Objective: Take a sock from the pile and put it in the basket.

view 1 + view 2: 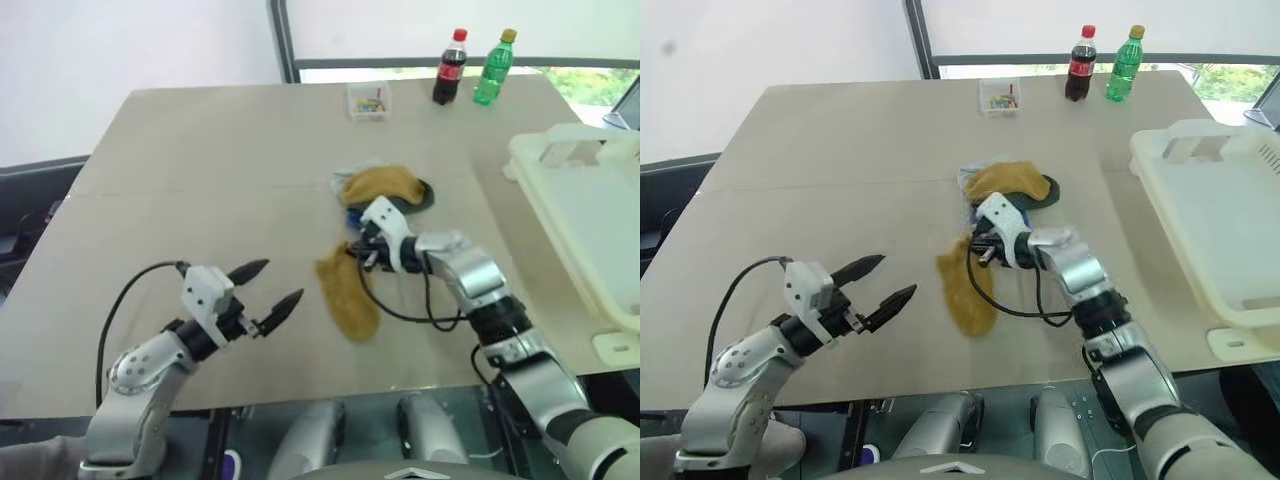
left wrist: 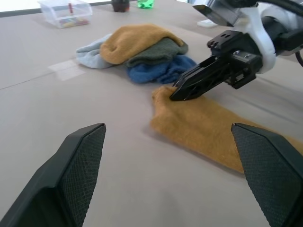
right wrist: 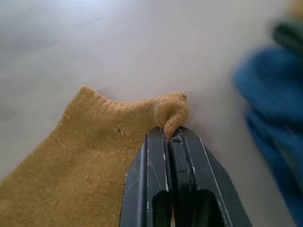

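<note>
Right gripper [image 3: 171, 137] clamped on the cuff of a mustard sock [image 1: 347, 292] lying flat beside the pile [image 1: 385, 190]. Left gripper [image 1: 268, 290] spread, empty. Basket [image 1: 590, 225] — cut off at the right edge. Clear box [image 1: 368, 100], two bottles [image 1: 472, 68] beyond.

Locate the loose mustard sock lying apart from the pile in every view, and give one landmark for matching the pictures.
Left eye view: loose mustard sock, centre, nearer than the pile.
Right eye view: centre, left of the right gripper.
Left wrist view: lower right, before the blue sock.
Right wrist view: lower left, its edge pinched in the shut fingers.
Shared landmark: the right gripper's fingers on the sock's edge.
</note>
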You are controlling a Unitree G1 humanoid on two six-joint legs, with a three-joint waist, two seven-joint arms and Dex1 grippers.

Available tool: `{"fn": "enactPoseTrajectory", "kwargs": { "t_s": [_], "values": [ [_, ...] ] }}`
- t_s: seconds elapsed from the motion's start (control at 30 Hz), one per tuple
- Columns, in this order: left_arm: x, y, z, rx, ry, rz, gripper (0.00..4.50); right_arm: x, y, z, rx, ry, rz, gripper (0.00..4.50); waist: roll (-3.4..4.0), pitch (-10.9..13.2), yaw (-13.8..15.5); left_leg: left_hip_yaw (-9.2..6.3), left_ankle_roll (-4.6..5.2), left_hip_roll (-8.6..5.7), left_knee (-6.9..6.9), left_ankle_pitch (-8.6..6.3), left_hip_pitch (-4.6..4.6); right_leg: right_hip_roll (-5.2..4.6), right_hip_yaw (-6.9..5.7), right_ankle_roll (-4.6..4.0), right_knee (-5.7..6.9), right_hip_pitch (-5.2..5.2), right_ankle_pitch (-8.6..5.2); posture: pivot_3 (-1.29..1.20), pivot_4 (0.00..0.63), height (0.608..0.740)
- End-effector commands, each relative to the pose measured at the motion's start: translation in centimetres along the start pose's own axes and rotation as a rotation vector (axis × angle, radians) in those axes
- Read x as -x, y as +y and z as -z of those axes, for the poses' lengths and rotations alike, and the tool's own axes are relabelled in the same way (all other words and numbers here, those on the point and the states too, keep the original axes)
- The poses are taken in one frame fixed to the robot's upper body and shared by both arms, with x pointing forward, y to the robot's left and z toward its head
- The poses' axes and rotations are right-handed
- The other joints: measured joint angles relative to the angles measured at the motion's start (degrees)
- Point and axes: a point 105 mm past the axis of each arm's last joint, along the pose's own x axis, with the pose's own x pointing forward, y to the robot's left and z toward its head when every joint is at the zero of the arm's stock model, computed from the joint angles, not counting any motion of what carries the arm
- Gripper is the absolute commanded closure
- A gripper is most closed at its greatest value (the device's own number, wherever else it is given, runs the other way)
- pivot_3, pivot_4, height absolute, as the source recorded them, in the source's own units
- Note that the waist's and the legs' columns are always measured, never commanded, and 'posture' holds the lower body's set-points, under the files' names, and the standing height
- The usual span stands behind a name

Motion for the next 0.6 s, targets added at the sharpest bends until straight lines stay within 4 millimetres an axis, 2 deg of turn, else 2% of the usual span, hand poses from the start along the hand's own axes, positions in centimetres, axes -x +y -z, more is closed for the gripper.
{"fn": "enactPoseTrajectory", "kwargs": {
  "t_s": [0.03,0.1,0.33,0.53,0.6],
  "values": [
    [-1.1,-0.4,0.2,0.027,0.021,0.101,0.00,3.8,-1.1,0.4,-0.184,-0.087,0.212,4.49,0.03,0.0,0.4,0.00,0.00,0.00,-0.01,0.00,-0.01,-0.01,0.00,0.00,0.00,0.00,0.00,0.00,0.150,0.740],
    [-1.8,-0.7,0.5,0.046,0.047,0.166,0.00,5.5,-1.6,1.6,-0.298,-0.109,0.337,4.49,0.06,0.0,0.6,-0.06,0.00,0.00,-0.01,0.00,-0.04,0.00,-0.07,-0.01,0.00,-0.01,-0.01,0.00,0.150,0.740],
    [-3.8,-1.8,0.2,0.121,0.051,0.377,0.00,9.1,-2.8,3.6,-0.551,-0.183,0.697,4.49,0.22,0.0,0.5,0.05,0.00,0.01,0.04,0.00,0.06,0.01,0.03,0.02,0.07,0.00,0.01,0.00,0.150,0.740],
    [-5.9,-1.6,2.1,0.167,0.209,0.430,0.00,9.3,-2.5,3.8,-0.615,-0.195,0.744,4.49,0.27,0.0,-0.2,0.09,-0.16,0.01,0.01,0.11,0.05,0.03,0.09,0.02,0.12,-0.02,0.00,0.00,0.150,0.740],
    [-6.8,-2.1,2.1,0.200,0.219,0.458,0.00,9.3,-2.4,3.7,-0.622,-0.198,0.746,4.49,0.27,0.0,-0.2,0.08,-0.23,0.04,-0.01,0.15,0.05,0.04,0.08,0.01,0.13,-0.04,0.00,0.00,0.150,0.740]
  ]
}}
